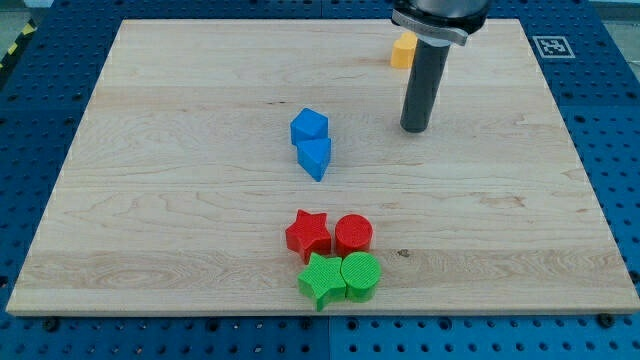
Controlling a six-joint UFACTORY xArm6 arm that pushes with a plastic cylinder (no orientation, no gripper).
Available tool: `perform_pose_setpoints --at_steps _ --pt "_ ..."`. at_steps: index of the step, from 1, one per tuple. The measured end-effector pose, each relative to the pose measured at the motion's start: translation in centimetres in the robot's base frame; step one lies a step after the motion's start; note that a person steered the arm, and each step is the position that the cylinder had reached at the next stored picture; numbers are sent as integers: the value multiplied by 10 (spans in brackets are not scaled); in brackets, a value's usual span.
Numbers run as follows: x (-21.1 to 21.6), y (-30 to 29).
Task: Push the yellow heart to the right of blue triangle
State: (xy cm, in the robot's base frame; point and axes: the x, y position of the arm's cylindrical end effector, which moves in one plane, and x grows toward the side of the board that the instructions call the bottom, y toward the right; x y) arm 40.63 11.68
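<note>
Currently between moves: my tip resting on bare counter, toward the far right corner, touching no block. No hand on this rig, just a plain rod, so nothing to open or close and nothing held.

Yellow block close to the far edge, just behind the rod and partly hidden by it; only a small orange-yellow face showing, so heart shape not confirmable, though no other yellow piece visible. Taken as the yellow heart of the task.

Blue triangle near the counter's middle, touching a second blue block on its far side. Tip well to the right of both blues, and nearer the yellow one.

Near the front edge, a tight cluster: red star, red cylinder, green star-like block, green cylinder. All well apart from the working area.

Step in hand, by judgement: approach, not yet pushing. Yellow block far from its goal spot beside the triangle's right flank.

Next move likely calls for getting round behind the yellow block, onto its far-edge side, then driving it toward the front edge and slightly leftward. Stopping short matters: too far left and the blue pair gets nudged out of place
</note>
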Motion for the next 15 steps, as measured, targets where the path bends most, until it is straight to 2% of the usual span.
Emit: perform_pose_setpoints --at_steps 2,5,7,8,9,10,12,15 --pt "13 21" --pt "6 136" --pt "-97 139" --pt "-154 122" --pt "-196 61" --pt "-215 22" --pt "-180 15" --pt "-172 15"
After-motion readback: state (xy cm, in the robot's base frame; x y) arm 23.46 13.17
